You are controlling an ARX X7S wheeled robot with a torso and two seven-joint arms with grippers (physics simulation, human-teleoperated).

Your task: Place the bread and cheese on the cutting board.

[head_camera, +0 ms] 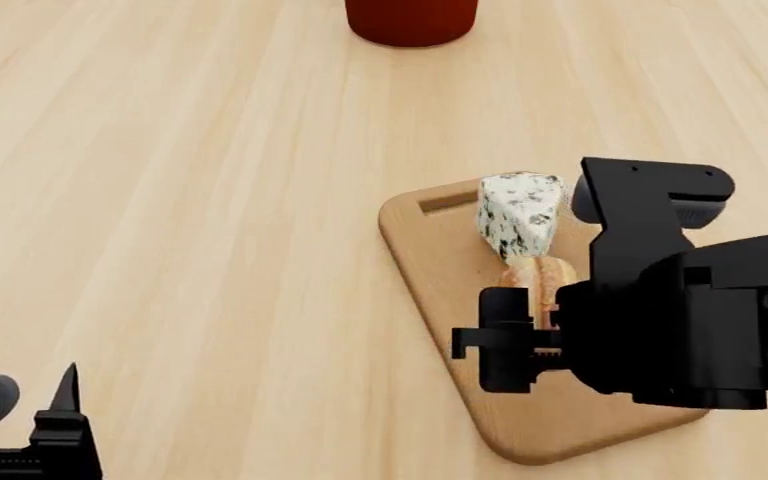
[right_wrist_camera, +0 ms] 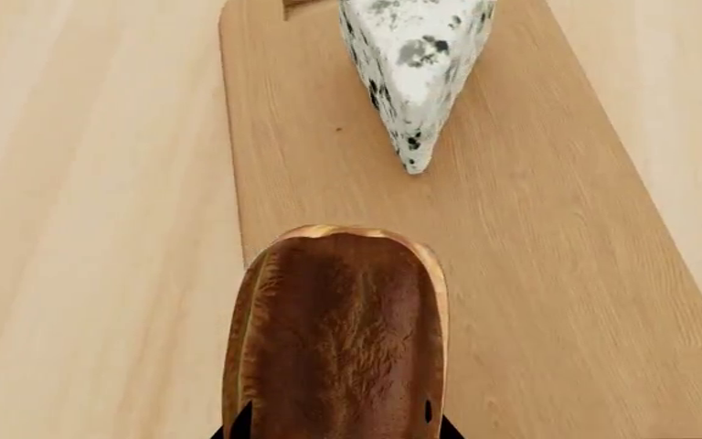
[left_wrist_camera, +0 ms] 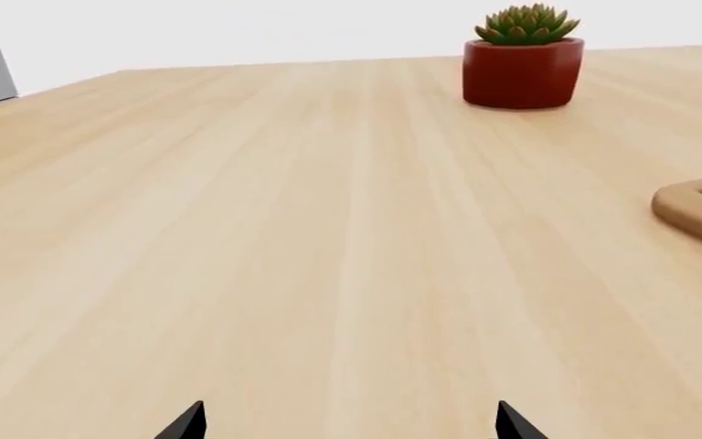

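Head view: right gripper [head_camera: 507, 340] at centre-right clamps the bread [head_camera: 540, 278], roll's long axis running up-frame toward the cheese [head_camera: 519, 213], both over the cutting board [head_camera: 427, 268]. Left gripper [head_camera: 57, 405], lower left, fingers apart, holds nothing, well apart. Count: 1 bread, 1 cheese, 1 board, 1 potted plant [left_wrist_camera: 523, 57].

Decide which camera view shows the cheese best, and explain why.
The right wrist view: the cheese is close and unobstructed, though cropped at the frame's edge. The head view shows the whole wedge, smaller, on the board. The left wrist view misses it.
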